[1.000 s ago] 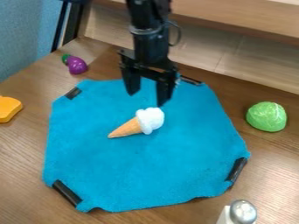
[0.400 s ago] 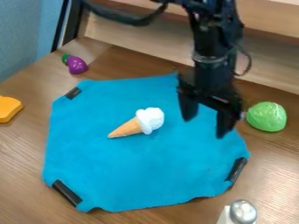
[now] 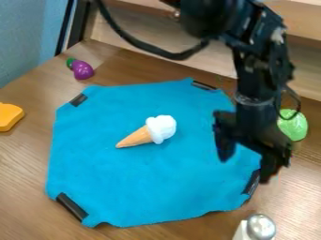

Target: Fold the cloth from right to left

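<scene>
My gripper (image 3: pixel 245 171) hangs over the right part of the cloth, near its right edge. Its two fingers stand wide apart with nothing between them. The blue cloth (image 3: pixel 138 183) lies spread flat on the wooden table, with dark clips at several corners; the gripper partly covers the one at the right. A toy ice cream cone (image 3: pixel 149 132) rests on the middle of the cloth, its white top toward the upper right.
A green toy lettuce (image 3: pixel 294 125) is partly behind the gripper at the right. A silver-topped shaker (image 3: pixel 260 227) stands at the lower right. A purple toy eggplant (image 3: pixel 82 70) and an orange object (image 3: pixel 9 116) lie left. A wooden ledge (image 3: pixel 134 33) runs behind.
The arm has moved right and toward the camera, from the cloth's top edge to its right side. The cloth and the cone have kept their places.
</scene>
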Controlling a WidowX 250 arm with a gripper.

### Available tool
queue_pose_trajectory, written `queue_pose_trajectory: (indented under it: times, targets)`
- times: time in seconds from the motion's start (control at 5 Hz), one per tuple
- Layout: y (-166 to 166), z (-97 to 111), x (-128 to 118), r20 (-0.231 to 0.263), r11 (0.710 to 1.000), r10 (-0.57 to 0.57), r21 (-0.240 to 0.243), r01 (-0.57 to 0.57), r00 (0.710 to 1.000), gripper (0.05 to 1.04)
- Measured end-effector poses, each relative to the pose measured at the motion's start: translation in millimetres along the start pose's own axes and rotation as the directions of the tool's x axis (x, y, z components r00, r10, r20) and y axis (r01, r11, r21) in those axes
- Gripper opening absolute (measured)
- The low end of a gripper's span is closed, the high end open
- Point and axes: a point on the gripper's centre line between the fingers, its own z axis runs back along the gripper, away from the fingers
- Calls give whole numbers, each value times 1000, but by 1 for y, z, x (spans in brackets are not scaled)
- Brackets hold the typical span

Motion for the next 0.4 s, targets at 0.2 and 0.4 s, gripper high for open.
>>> queue_pose_trajectory:
  times: [0.2, 0.4]
  targets:
    - [-10, -17, -6, -54, 997, 38, 74, -34, 998, 999]
    - [-19, -23, -2, -50, 993, 60, 107, -54, 997, 999]
